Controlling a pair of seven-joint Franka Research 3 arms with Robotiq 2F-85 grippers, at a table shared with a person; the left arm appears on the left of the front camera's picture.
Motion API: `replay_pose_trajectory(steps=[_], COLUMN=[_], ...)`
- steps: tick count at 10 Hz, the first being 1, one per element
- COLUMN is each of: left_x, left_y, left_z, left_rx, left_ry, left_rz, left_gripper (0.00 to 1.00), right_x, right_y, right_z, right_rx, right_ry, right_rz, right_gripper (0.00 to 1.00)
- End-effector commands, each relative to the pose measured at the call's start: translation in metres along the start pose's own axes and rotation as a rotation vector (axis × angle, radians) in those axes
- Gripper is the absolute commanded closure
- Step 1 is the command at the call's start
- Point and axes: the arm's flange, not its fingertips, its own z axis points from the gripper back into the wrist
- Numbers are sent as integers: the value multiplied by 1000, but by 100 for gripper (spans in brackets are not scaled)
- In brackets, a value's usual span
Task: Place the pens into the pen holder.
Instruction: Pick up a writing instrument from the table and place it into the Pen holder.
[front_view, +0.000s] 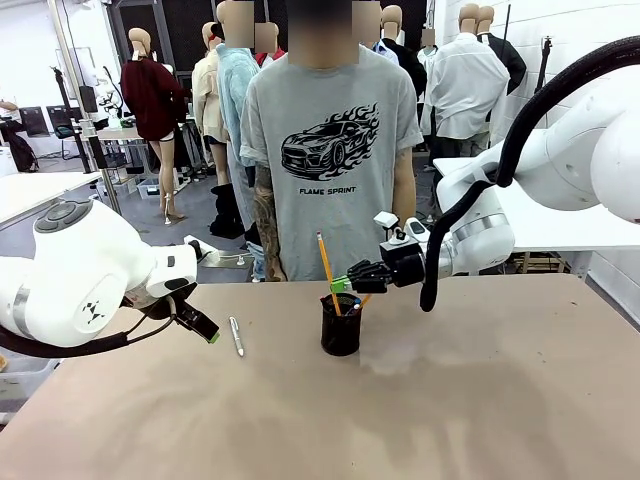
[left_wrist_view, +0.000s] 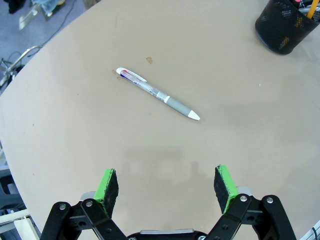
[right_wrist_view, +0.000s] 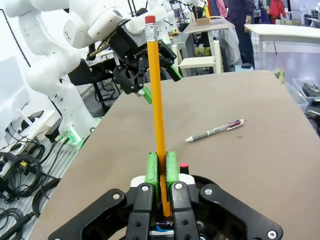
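left jaws wide, empty | right jaws clamp pencil (right_wrist_view: 156, 100) above pen holder (front_view: 340, 330) | pen (left_wrist_view: 157, 93) on tan table (front_view: 480, 400)

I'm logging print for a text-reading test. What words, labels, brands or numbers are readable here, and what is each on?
"FLAME SPRINT": on the person's grey T-shirt, under a car drawing.
The pen lying on the table: coloured marks near its clip, too small to read.
The pencil: no print shows.
The left arm: a small dot emblem, no letters.
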Motion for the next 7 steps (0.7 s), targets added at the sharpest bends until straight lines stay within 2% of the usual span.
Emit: replay_pose_trajectory(steps=[1, 7], left_x=[-1, -1], left_y=[2, 2], left_z=[1, 1], left_rx=[0, 0], left_ry=[-1, -1], left_rz=[5, 5], left_gripper=[0, 0], right_x=[-5, -2], right_y=[-4, 0], right_z=[-2, 5], right_rx=[8, -12], right_ry=[31, 24], right_rz=[28, 41], right_gripper=[79, 79])
